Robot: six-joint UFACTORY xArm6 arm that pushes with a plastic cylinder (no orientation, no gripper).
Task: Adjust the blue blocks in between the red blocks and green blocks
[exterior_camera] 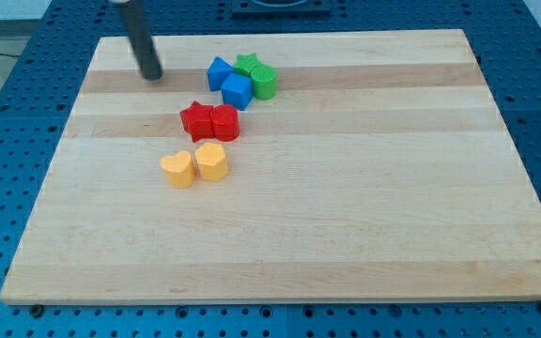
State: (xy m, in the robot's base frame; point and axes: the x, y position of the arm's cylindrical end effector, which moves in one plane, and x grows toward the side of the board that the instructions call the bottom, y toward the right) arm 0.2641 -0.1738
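My tip [151, 75] rests on the wooden board [364, 216] near its upper left, to the left of the blue blocks and clear of them. A blue block [219, 72] and a blue cube [237, 90] sit together, touching a green star [247, 64] and a green round block [264, 83] on their right. Below them a red star [196, 120] and a red block [224, 122] sit side by side, just under the blue cube.
A yellow heart-shaped block [177, 170] and a yellow block [211, 161] lie side by side below the red pair. The board lies on a blue perforated table [17, 113].
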